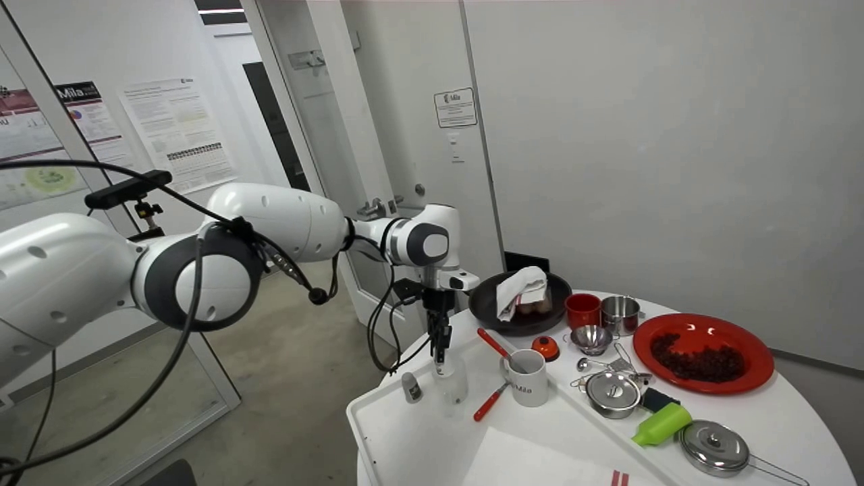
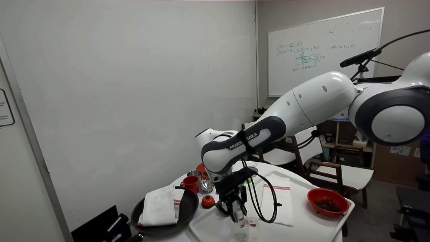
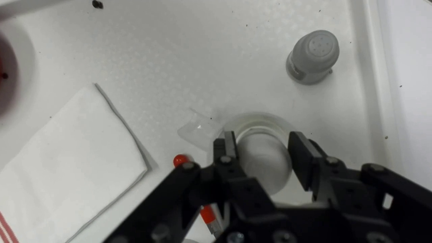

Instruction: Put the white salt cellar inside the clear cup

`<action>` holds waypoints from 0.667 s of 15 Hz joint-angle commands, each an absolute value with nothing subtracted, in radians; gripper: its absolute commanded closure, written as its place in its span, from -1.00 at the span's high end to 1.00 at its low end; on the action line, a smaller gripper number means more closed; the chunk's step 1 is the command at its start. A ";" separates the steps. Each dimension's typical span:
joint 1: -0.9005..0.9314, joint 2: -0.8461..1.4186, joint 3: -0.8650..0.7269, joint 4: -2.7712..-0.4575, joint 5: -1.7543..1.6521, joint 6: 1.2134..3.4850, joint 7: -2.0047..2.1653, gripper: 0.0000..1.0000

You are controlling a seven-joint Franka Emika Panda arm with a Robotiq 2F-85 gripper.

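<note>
wrist view: my gripper (image 3: 262,139) clenched on the white salt cellar (image 3: 265,162) at the mouth of the clear cup (image 1: 455,388); depth inside unclear. both exterior views: my arm (image 1: 290,217) outstretched, gripper downward. room over the tray (image 3: 162,57) between grey shaker (image 3: 312,60) and folded cloth (image 3: 81,152); tray rim (image 3: 374,67) just past shaker.

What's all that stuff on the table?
salt cellar: 1, white, at clear cup
clear cup: 1, clear, tray
shaker: 1, grey, tray
mug: 1, white, tray
utensils: 2, red-handled, at mug
bowl: 1, red, tray
tray: 1, white, table
pan: 1, black, table
cloths: 2, white, tray and pan
red cup, plate: 2, red, table
steel cup, steel bowl: 2, silver, table
pots: 2, silver, table
tools: several, silver, table
dome: 1, orange, table
mystery thing: 1, green, table
bits: many, dark, plate and bowl
end effector: 1, black, gripping salt cellar
arm: 1, white, above table
</note>
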State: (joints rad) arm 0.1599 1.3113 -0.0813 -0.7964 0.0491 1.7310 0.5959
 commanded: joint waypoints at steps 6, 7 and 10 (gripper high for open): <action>0.140 1.432 -0.073 -0.638 0.047 1.635 0.615 0.90; 0.138 1.440 -0.072 -0.627 0.048 1.629 0.615 0.98; 0.141 1.419 -0.070 -0.644 0.059 1.638 0.597 1.00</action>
